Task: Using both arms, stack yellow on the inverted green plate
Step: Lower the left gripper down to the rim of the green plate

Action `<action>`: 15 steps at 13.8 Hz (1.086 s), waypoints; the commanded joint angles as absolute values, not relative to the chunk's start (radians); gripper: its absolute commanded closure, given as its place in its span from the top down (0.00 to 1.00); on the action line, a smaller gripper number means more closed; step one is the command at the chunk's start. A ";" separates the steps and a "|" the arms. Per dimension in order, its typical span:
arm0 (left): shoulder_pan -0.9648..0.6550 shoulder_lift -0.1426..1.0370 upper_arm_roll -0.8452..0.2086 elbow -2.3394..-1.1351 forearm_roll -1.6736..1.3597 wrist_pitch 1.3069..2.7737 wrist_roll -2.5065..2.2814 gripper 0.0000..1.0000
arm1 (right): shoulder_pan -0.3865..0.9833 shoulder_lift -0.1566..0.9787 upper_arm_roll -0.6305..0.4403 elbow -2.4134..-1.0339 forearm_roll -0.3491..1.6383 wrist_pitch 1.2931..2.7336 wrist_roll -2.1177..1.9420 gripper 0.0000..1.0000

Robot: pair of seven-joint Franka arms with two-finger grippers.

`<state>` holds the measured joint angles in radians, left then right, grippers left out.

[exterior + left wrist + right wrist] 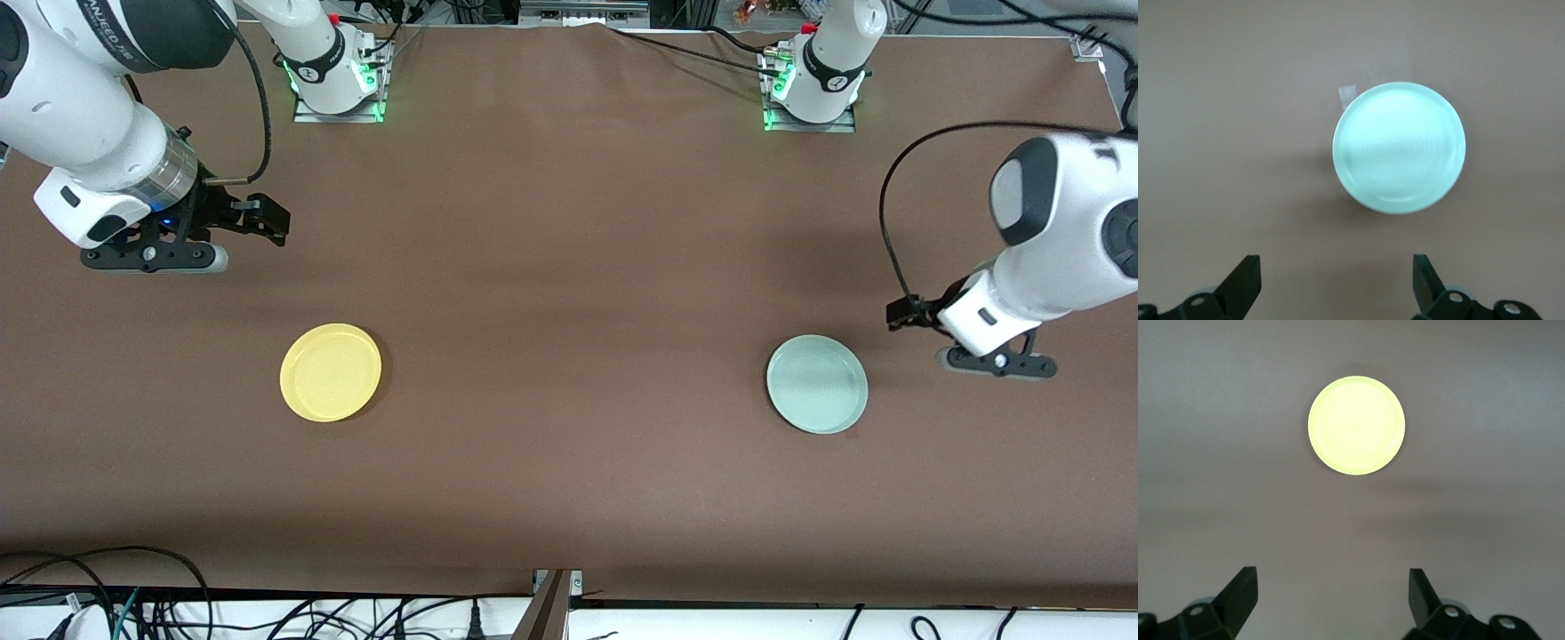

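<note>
The yellow plate [331, 372] lies flat on the brown table toward the right arm's end, open side up; it also shows in the right wrist view [1356, 425]. The pale green plate [817, 384] lies flat toward the left arm's end, with faint rings on its upper face; it also shows in the left wrist view [1399, 147]. My right gripper [151, 258] [1332, 577] is open and empty, up in the air over bare table beside the yellow plate. My left gripper [996, 363] [1336, 267] is open and empty, over bare table beside the green plate.
The two arm bases [336, 76] [813, 89] stand along the table's edge farthest from the front camera. A small pale tape mark [1349, 93] lies by the green plate's rim. Cables [133, 604] hang below the table's nearest edge.
</note>
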<state>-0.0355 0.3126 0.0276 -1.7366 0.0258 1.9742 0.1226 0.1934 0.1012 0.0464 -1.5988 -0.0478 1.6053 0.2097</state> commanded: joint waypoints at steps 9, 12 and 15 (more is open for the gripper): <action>0.024 0.609 0.000 -1.795 0.031 2.540 0.389 1.00 | 0.198 0.071 0.044 -1.623 -0.044 1.588 0.207 1.00; 0.243 0.673 -0.203 -1.801 0.031 2.629 0.410 1.00 | 0.198 0.077 0.044 -1.623 -0.043 1.611 0.207 1.00; 0.391 0.713 -0.359 -1.807 0.035 2.661 0.439 0.98 | 0.198 0.078 0.044 -1.624 -0.043 1.614 0.207 1.00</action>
